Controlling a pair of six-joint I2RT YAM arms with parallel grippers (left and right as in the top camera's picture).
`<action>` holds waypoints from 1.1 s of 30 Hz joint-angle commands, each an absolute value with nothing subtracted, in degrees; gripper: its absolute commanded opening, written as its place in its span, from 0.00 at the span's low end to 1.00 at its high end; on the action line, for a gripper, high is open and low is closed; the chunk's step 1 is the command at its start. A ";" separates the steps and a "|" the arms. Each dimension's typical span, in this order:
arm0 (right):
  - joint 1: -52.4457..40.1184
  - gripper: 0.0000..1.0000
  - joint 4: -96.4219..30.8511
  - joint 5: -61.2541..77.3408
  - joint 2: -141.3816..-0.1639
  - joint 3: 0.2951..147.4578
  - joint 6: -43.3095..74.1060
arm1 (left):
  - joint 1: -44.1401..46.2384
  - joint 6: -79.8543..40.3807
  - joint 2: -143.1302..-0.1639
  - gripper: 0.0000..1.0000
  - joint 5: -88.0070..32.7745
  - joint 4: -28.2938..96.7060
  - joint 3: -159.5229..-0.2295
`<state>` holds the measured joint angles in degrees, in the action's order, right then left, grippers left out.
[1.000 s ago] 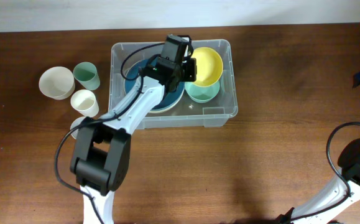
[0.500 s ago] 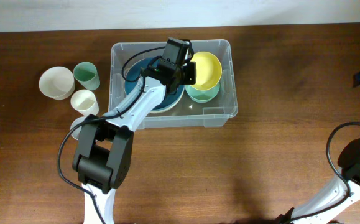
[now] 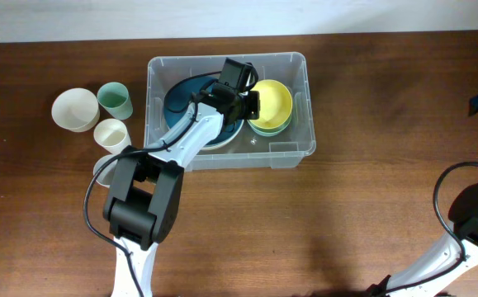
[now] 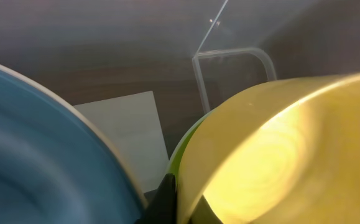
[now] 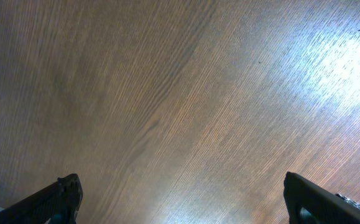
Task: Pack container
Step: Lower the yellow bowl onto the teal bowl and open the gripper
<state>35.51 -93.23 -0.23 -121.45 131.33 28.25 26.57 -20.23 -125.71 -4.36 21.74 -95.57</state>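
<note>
The clear rectangular container (image 3: 247, 157) sits upright on the brown table (image 3: 371, 214), holding stacked bowls (image 3: 276, 103).

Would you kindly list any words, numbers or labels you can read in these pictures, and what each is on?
None can be read. The white label on the base of the large clear plastic container shows no legible print in the left wrist view.

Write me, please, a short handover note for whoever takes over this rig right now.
Left gripper: shut on the rim of the yellow bowl, which sits in the green bowl inside the container.
Right gripper: open over bare table.
Done: blue plate and both bowls are in.
Left: release the bowl, then pack the large cream cup, green cup and small cream cup standing left of the container.
</note>
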 commanded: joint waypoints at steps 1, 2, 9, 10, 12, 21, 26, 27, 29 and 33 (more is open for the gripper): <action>35.64 0.99 -93.21 -1.13 -120.38 131.02 27.86 | 26.48 -19.16 -125.78 0.10 -4.75 21.54 -96.05; 35.64 0.99 -93.21 -1.13 -120.38 131.02 27.83 | 26.48 -19.16 -125.78 0.12 -4.75 21.43 -96.05; 35.64 0.99 -93.21 -1.13 -120.38 131.02 27.86 | 26.48 -18.17 -125.78 0.15 -5.21 21.06 -97.21; 35.64 0.99 -93.21 -1.13 -120.38 131.02 27.86 | 26.48 -17.72 -125.78 0.15 -5.17 21.10 -97.58; 35.64 0.99 -93.21 -1.13 -120.38 131.02 27.86 | 26.48 -16.99 -125.78 0.14 -5.17 21.39 -98.48; 35.64 0.99 -93.21 -1.13 -120.38 131.02 27.86 | 26.48 -17.02 -125.78 0.03 -5.21 24.12 -102.08; 35.64 0.99 -93.21 -1.13 -120.38 131.02 27.86 | 26.48 -17.04 -125.78 0.03 -7.07 26.33 -102.06; 35.64 0.99 -93.21 -1.13 -120.38 131.02 27.86 | 26.48 -17.04 -125.78 0.03 -7.40 26.70 -102.06; 35.64 0.99 -93.21 -1.13 -120.38 131.02 27.86 | 26.48 -17.04 -125.78 0.03 -7.62 27.40 -102.08; 35.64 0.99 -93.21 -1.13 -120.38 131.02 27.86 | 26.48 -17.06 -125.78 0.03 -7.79 29.10 -102.15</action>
<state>35.51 -93.23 -0.23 -121.45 131.33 28.25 26.61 -17.74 -125.71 -6.31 28.34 -101.12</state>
